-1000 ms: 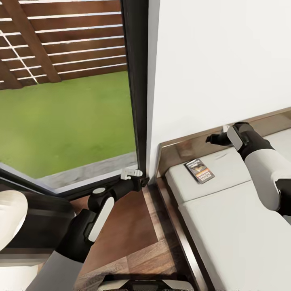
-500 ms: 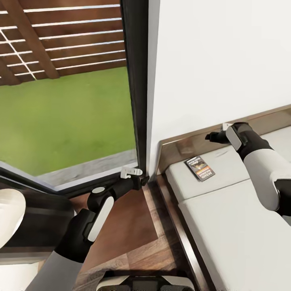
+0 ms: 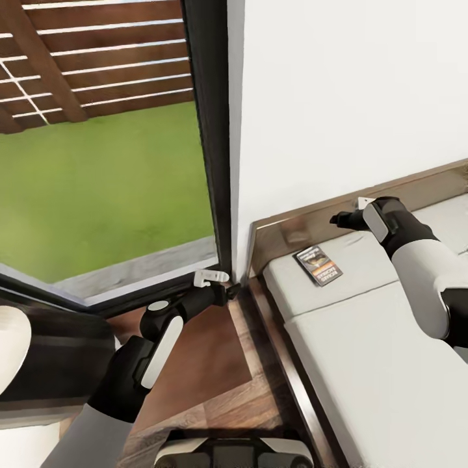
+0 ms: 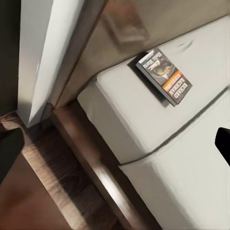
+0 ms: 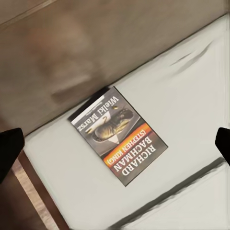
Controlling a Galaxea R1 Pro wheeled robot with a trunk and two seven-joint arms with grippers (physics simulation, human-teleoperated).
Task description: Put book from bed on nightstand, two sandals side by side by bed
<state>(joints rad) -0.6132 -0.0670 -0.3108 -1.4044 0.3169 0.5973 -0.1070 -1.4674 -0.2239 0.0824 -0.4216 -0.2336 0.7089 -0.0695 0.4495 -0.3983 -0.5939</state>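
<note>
A small paperback book (image 3: 318, 265) lies flat on the light-grey mattress of the bed (image 3: 364, 364), near its corner, just beside the dark wooden headboard (image 3: 305, 227). Its cover shows a grey picture above an orange band with white lettering. The robot's right hand (image 3: 339, 220) hovers above the mattress, near the headboard and a little apart from the book, holding nothing; I cannot tell how wide it is. The left hand (image 3: 214, 278) hangs over the wood-plank floor (image 3: 214, 364) beside the bed frame, by the dark frame of the glass door (image 3: 211, 130), holding nothing; its width is unclear too. Through the glass, grass and a slatted fence show.
</note>
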